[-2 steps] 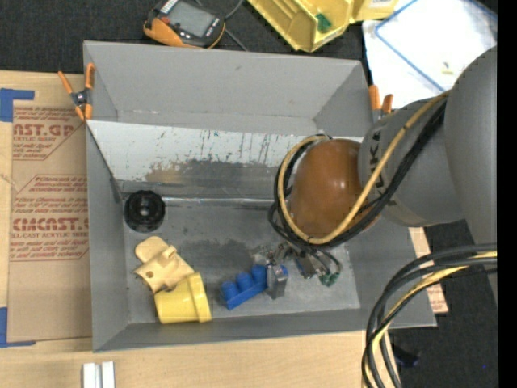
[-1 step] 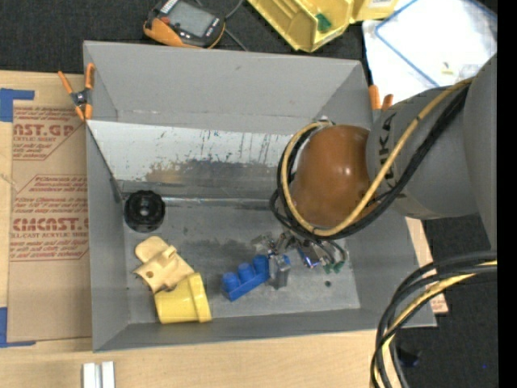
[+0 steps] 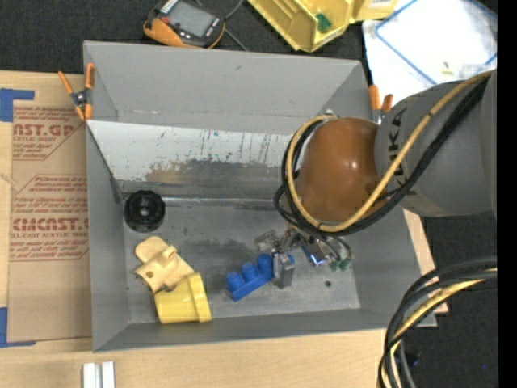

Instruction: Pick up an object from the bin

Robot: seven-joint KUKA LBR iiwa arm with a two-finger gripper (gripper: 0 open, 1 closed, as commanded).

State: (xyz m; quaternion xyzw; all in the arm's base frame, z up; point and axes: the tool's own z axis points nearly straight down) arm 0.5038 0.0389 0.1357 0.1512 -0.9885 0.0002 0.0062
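As the hand (image 3: 283, 263) sits off-centre over the blue block (image 3: 247, 281), a grasp may slip. Apart or together: cannot tell.

We note one blue plastic block (image 3: 249, 280), lumpy and elongated, lying flat near-centre, slanted from near-left to far-right.

arm (image 3: 449, 156): in from right | wrist (image 3: 338, 168): orange-covered | tool (image 3: 279, 263): low, pointing down
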